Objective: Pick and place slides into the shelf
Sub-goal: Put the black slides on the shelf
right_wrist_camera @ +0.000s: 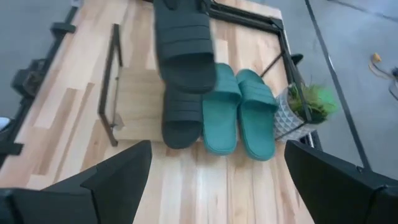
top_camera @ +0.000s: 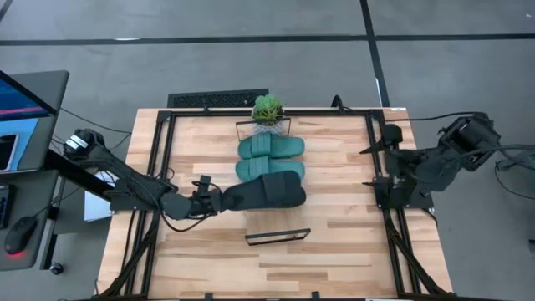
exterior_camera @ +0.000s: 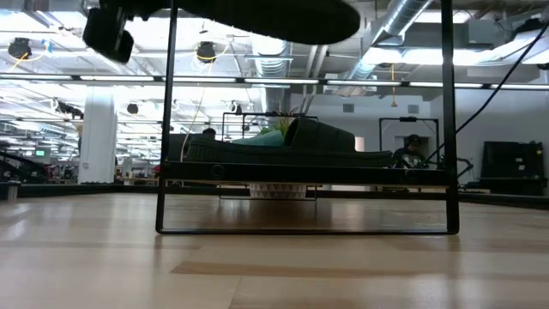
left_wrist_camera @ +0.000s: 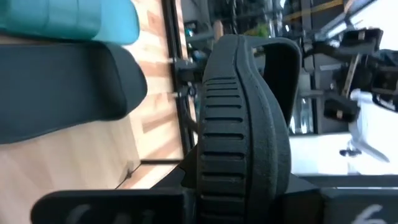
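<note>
My left gripper (top_camera: 216,201) reaches in from the table's left and is shut on a dark slide (top_camera: 269,191), which hovers over the shelf (right_wrist_camera: 138,102). That shelf is a light plank with black wire ends. On it lie a second dark slide (right_wrist_camera: 181,121) and two teal slides (right_wrist_camera: 221,118) (right_wrist_camera: 256,115), side by side on their soles. In the high view the held slide hides most of the dark one beneath it. My right gripper (right_wrist_camera: 217,199) waits open at the table's right side (top_camera: 378,171). My left gripper pinches the dark slide by its heel end (left_wrist_camera: 239,168) between its two fingers. It comes level from the table's left, along the slide's length. The slide is lifted clear (exterior_camera: 257,13), sole down, its toe pointing toward the table's right.
A small potted plant (top_camera: 267,109) stands at the shelf's far end, beside the teal slides. Black frame rails (top_camera: 159,184) (top_camera: 386,201) run along the table's left and right sides. Bare wood lies on the shelf plank (right_wrist_camera: 134,118) beside the dark slide.
</note>
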`<state>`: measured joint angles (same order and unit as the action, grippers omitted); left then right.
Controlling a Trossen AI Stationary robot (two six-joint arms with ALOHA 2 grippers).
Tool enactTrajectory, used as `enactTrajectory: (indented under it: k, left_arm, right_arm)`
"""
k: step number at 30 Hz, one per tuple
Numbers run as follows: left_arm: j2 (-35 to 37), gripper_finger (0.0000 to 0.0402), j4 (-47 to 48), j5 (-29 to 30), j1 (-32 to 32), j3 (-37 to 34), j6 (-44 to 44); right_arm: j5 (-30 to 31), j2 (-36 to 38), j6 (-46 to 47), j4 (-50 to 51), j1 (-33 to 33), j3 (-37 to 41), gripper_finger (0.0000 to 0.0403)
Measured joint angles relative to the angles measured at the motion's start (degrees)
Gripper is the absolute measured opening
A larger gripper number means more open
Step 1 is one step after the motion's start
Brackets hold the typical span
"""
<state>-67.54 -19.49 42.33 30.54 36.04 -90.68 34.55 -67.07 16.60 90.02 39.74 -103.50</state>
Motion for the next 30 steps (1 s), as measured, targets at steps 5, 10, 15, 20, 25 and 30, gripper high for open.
enactTrajectory:
  k: [5,10,15,20,25,30]
  left_arm:
    - [5.17,0.0041,-1.75,-3.75,0.45,-6.25,0.94]
    - [7.45,0.0041,-3.11,-6.12,0.38,-9.12,3.02]
    - [6.34,0.0041,-4.84,-8.14,0.4,-9.95,4.22]
    - [3.06,0.0041,-9.65,-9.05,0.58,-10.0,4.47]
    - [-0.96,0.0041,-13.11,-9.03,0.58,-9.99,4.42]
    - [-6.98,0.0041,-21.44,-9.17,0.6,-9.98,4.14]
  right_arm:
    - [0.12,-2.45,4.29,0.0,-1.59,0.06,0.0359]
    - [0.18,-5.02,6.28,-0.02,-3.17,0.03,0.0359]
    - [0.21,-6.37,6.57,0.0,-4.88,-0.02,0.0359]
    - [0.6,-6.66,6.55,0.02,-5.02,0.0,0.0359]
    - [0.58,-6.79,7.39,0.0,-4.88,0.02,0.0359]
    - [-0.04,-6.82,7.43,-0.01,-3.96,0.0,0.0359]
